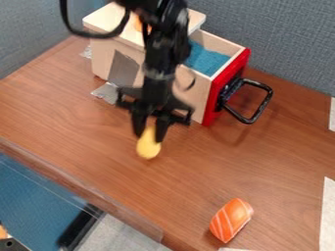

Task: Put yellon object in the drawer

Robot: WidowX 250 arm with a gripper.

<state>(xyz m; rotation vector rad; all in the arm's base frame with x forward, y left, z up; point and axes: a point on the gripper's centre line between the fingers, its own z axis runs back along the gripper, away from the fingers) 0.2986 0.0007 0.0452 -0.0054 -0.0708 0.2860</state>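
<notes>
The black gripper [150, 132] hangs down left of centre, in front of the wooden cabinet, shut on the yellow object [148, 146]. That object is rounded, with its upper end between the fingers and its lower end sticking out below them. Whether it touches the table cannot be told. The drawer [224, 88] stands pulled out to the right of the gripper, with a red front, a black handle and a blue bottom inside. Part of the cabinet [101, 49] is hidden behind the arm.
An orange sushi-like piece with white stripes [231, 220] lies near the front of the wooden table [85, 132]. Something orange sits on top of the cabinet, partly behind the arm. Grey partition walls stand behind. The drawer's handle [262, 106] juts out to the right.
</notes>
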